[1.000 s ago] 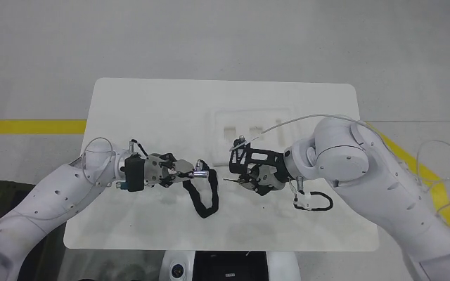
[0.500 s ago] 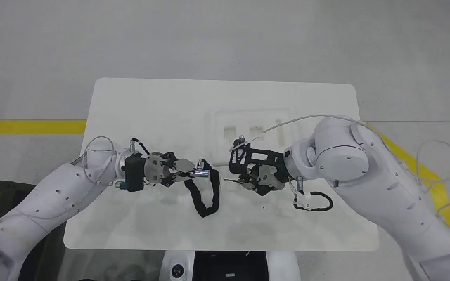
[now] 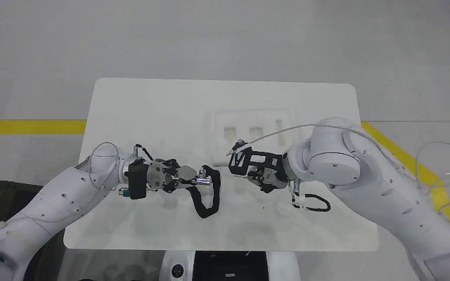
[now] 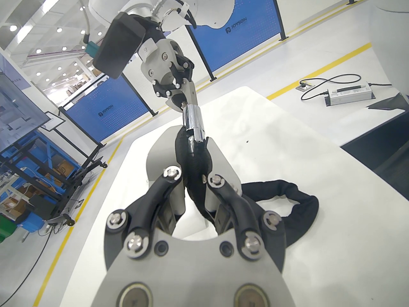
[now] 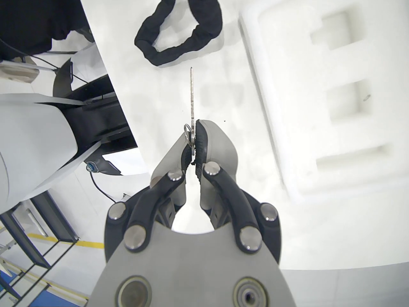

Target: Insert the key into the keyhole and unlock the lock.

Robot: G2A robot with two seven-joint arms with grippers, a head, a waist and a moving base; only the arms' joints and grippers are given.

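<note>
A white table point(image 3: 140, 105) was seen under both arms. At its left side, the left gripper point(image 3: 184, 175) was held well above the surface. Its fingers were closed tight on the lock point(image 3: 204, 181), gripped at the black sleeved chain point(image 3: 206, 204) just behind the shiny metal cylinder point(image 4: 193, 122).

The lock was found near the middle of the table, towards the front edge. The cylinder was lifted off the surface and pointed across at the other arm. The rest of the chain was hung down in a loop and laid on the table just in front of the cylinder.

Right of the cylinder a short gap was noted in the top view, then the key point(image 5: 192, 97). It was pinched by its head in the right gripper point(image 5: 195, 129), whose pads were pressed together on it. A small ring point(image 5: 186, 128) was seen at the head. The blade was left bare and seen edge-on in the right wrist view. Its tip was aimed towards the lock's side of the table and was not inside the cylinder. In the left wrist view the key was lined up with the cylinder's end, but how near could not be told.

Behind both grippers a white foam tray point(image 3: 247, 112) was set on the table, with rectangular recesses point(image 5: 338, 30) cut into it.
</note>
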